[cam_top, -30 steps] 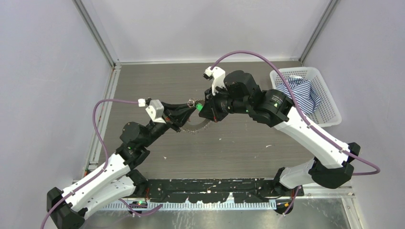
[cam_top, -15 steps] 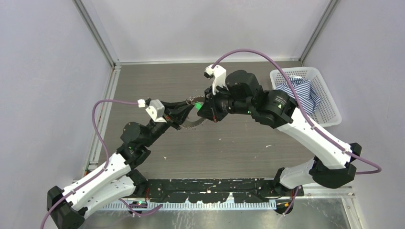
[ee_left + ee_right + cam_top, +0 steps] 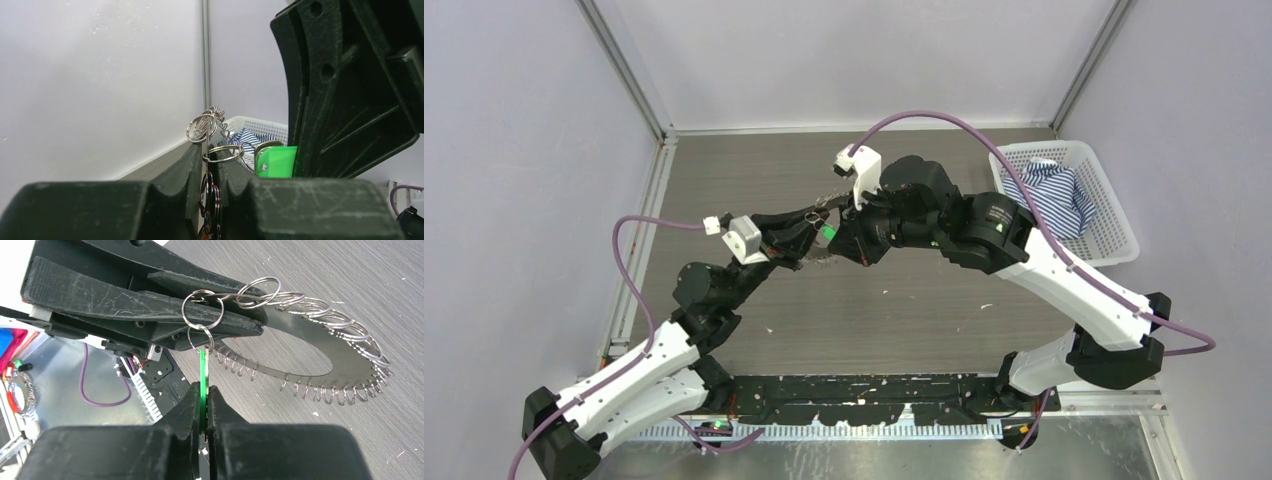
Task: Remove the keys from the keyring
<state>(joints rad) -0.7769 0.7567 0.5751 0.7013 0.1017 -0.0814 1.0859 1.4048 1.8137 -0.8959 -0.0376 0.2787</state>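
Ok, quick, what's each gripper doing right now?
Left gripper: closed on the edge of the dark ring-lined disc.
Right gripper: closed on the green key.

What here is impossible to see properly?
Top view: the small rings, too tiny to count from up there.
Right wrist view: the lower part of the green key head, hidden inside the right gripper.
Left wrist view: the toothed disc, hidden below the left gripper.
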